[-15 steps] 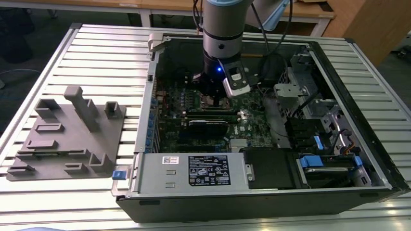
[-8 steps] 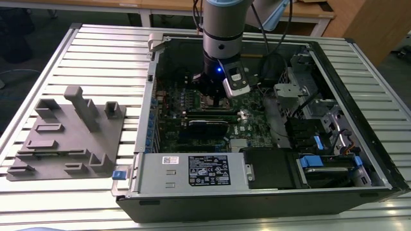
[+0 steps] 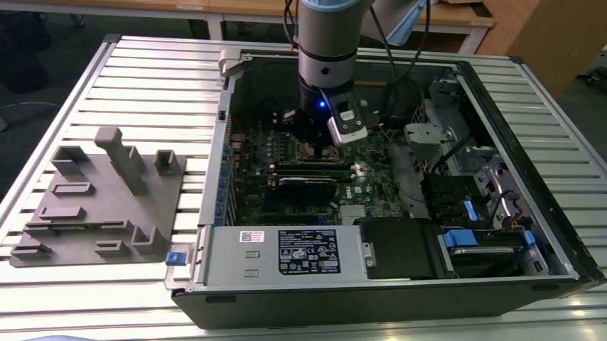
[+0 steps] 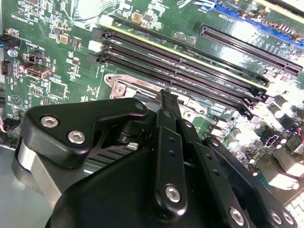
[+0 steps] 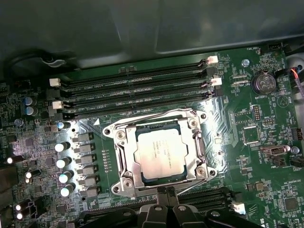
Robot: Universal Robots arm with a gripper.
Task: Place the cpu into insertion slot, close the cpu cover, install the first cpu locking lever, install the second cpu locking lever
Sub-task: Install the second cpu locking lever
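The cpu [image 5: 159, 154], a silver-grey square chip, lies flat in the insertion slot [image 5: 114, 134] on the green motherboard. The cpu cover [image 5: 125, 159], a silver frame plate, lies down around the chip's edges. Thin wire levers run along the socket's sides; one wire [image 5: 194, 184] slants away from my fingertips. My gripper [image 5: 166, 191] is shut, its black fingertips together at the socket's edge next to that wire. In the second wrist view the gripper [image 4: 166, 97] points down at the socket rim [image 4: 124, 88]. In the exterior view the gripper [image 3: 318, 145] hangs low inside the open computer case over the socket.
Long black memory slots [image 5: 137, 90] run beside the socket, with capacitors [image 5: 63, 161] on another side. The case walls [image 3: 223, 142], drive bays [image 3: 455, 185] and power supply [image 3: 284, 252] hem in the board. A grey fixture [image 3: 95, 199] sits on the slatted table at the exterior view's left.
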